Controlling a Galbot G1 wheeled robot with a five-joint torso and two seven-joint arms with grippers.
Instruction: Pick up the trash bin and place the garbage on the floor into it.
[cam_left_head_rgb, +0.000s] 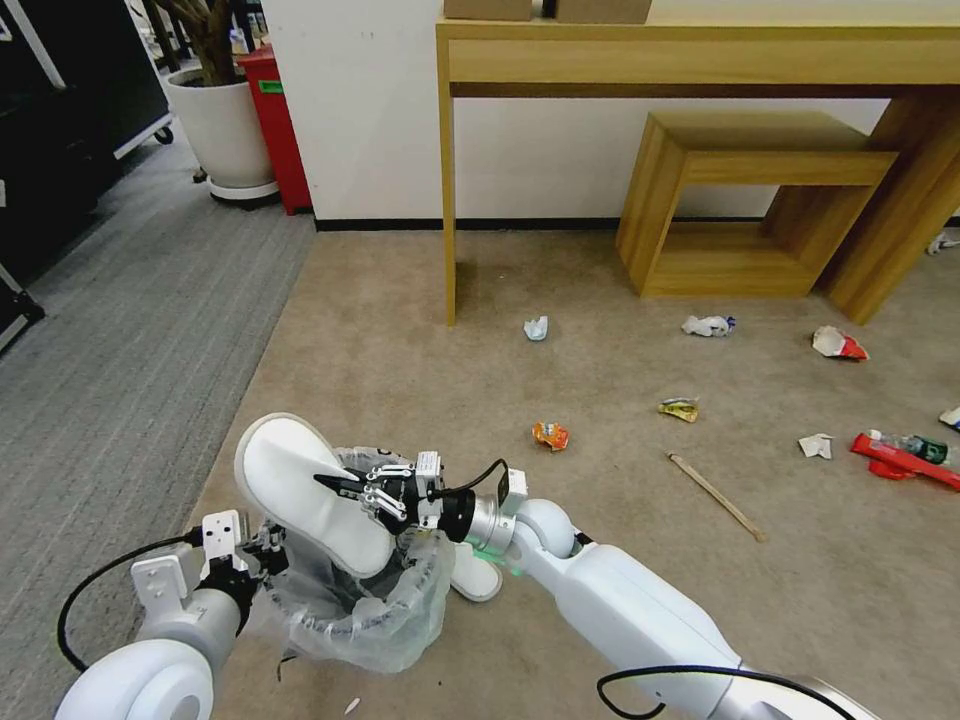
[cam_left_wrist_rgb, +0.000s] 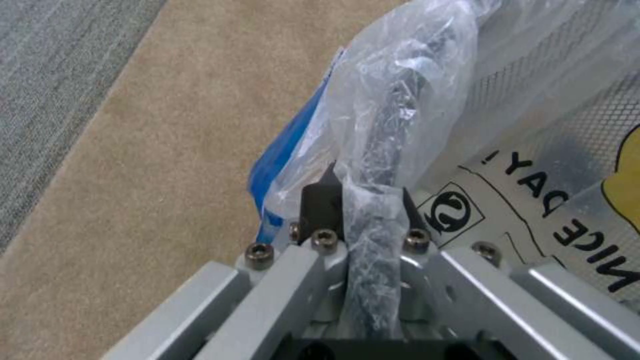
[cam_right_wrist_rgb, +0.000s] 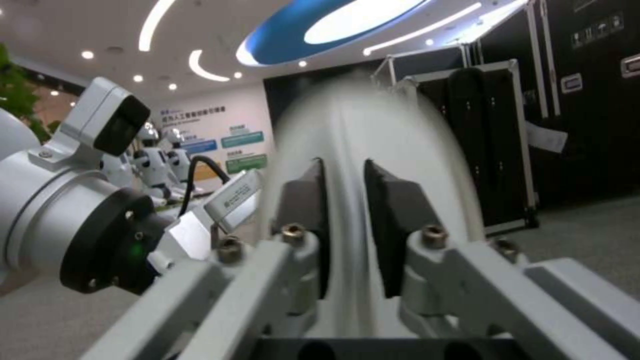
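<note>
The floor (cam_left_head_rgb: 420, 330) — beige carpet — stretches ahead of both hands, and most of the garbage lies on it well beyond the right hand (cam_left_head_rgb: 345, 487): a wooden stick (cam_left_head_rgb: 716, 496), a red packet (cam_left_head_rgb: 898, 460), an orange wrapper (cam_left_head_rgb: 550, 435), and several crumpled papers further off toward the wooden desk (cam_left_head_rgb: 700, 60).

The trash bin (cam_left_head_rgb: 385, 610) sits just below the right hand, tipped so its bag-lined mouth faces up and forward. The left hand (cam_left_wrist_rgb: 363, 200) is clamped on the bin's rim, the crinkly bag (cam_left_wrist_rgb: 413, 75) bunched between its pads. One grip at one edge looks like a weak hold: if the plastic slides over the rim, the bin could twist or drop.

The white slipper (cam_left_head_rgb: 310, 495) is edge-on between the pads of the right hand, which is opening; the slipper stands over the bin mouth, its toe reaching up and out past the rim on the far side from the hand. It looks about as long as the opening is wide, so, let go here, it may bridge the rim or tip outward onto the carpet. Pushing it down could instead lever the bin against the left hand's pinch.

A second slipper (cam_left_head_rgb: 478, 578) lies just beside the bin, under the right wrist — easy to knock.
</note>
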